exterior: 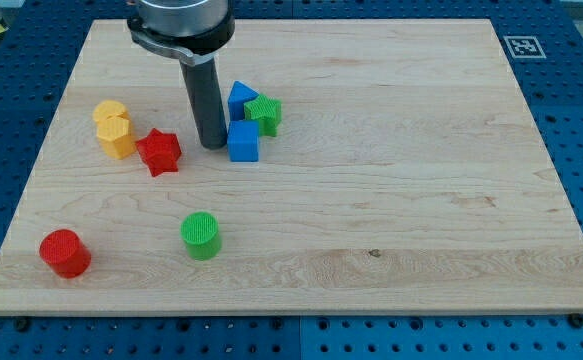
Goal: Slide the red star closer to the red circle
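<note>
The red star (159, 152) lies at the board's left, just right of the yellow blocks. The red circle (65, 252) sits near the bottom left corner, well below and left of the star. My tip (212, 145) rests on the board between the red star and the blue cube (243, 142), close to the cube's left side and a short gap right of the star.
Two yellow blocks (114, 130) touch each other left of the star. A blue block (240, 98) and a green block (264, 114) sit above the blue cube. A green circle (201, 235) lies below the star. The wooden board (421, 180) lies on a blue perforated table.
</note>
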